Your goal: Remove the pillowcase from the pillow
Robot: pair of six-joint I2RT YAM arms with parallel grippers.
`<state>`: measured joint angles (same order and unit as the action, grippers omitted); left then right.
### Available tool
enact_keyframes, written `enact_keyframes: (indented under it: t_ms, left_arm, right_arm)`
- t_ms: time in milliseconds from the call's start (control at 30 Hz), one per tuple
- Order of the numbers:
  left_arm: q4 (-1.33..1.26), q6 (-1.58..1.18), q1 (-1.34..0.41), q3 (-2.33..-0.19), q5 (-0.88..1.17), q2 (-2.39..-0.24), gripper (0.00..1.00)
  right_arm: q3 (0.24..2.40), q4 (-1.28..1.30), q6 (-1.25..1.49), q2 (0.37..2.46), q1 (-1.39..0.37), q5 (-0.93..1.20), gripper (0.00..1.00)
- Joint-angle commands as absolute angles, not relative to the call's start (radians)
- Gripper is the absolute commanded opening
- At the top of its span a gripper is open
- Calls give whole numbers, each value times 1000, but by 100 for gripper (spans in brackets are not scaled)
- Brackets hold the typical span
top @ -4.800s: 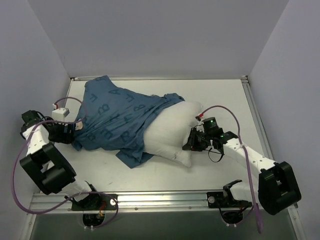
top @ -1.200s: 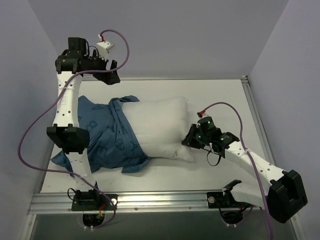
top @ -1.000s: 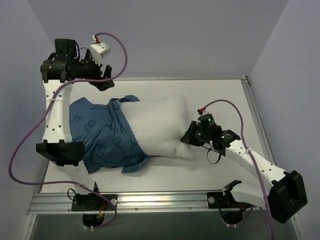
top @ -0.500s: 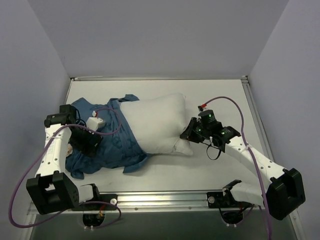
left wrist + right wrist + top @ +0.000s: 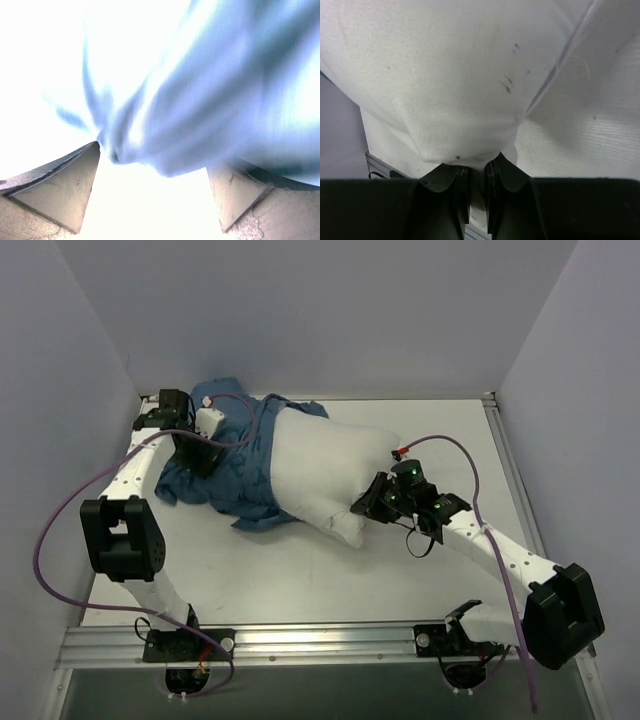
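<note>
Pillow (image 5: 320,475) lain at frame centre, mostly bared. Pillowcase (image 5: 235,465) bunched over its left end, upper left. Right gripper (image 5: 362,508) clamped on pillow's edge. Left gripper (image 5: 205,455) open at pillowcase fabric.

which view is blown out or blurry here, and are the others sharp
Left wrist: heavily overexposed and smeared, the pillowcase a washed pale-blue blur between the left end effector fingers. Right wrist: sharp and evenly lit, weave and dark specks visible on the pillow pinched in the right end effector. Top external: clear, soft light, faint shadows on the table.
</note>
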<state>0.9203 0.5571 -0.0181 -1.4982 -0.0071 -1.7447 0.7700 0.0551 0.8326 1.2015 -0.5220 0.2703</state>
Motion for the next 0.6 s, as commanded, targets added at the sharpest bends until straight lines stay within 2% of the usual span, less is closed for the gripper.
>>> enact_keyframes:
  t_ms: [0,133,233,300,367,400,467,533,567]
  left_arm:
    - [808,509,-21,-1601,15,-1750,94]
    - [859,544,-15,-1554,222,-1625,94]
    - [952,593,-11,-1468,466,-1479,94]
    - [1033,688,-14,-1387,729,-1346,96]
    - [1045,739,-41,-1307,753,-1292,100]
    - [1023,738,-67,-1214,712,-1272,93]
    - [908,693,-161,-1125,527,-1244,94]
    - [801,672,-202,-1042,435,-1256,99]
    - [772,666,-228,-1028,399,-1284,96]
  right_arm:
    - [798,-66,877,1238,-534,262,0]
    - [854,-123,905,1327,-567,265,0]
    - [911,-155,930,1370,-597,255,0]
    - [955,-176,953,1384,-606,247,0]
    - [978,-173,957,1388,-607,239,0]
    - [991,-167,953,1391,-612,235,0]
    - [1020,-144,946,1402,-611,233,0]
    - [1026,-141,943,1408,-611,229,0]
    - [1025,-143,943,1410,-612,227,0]
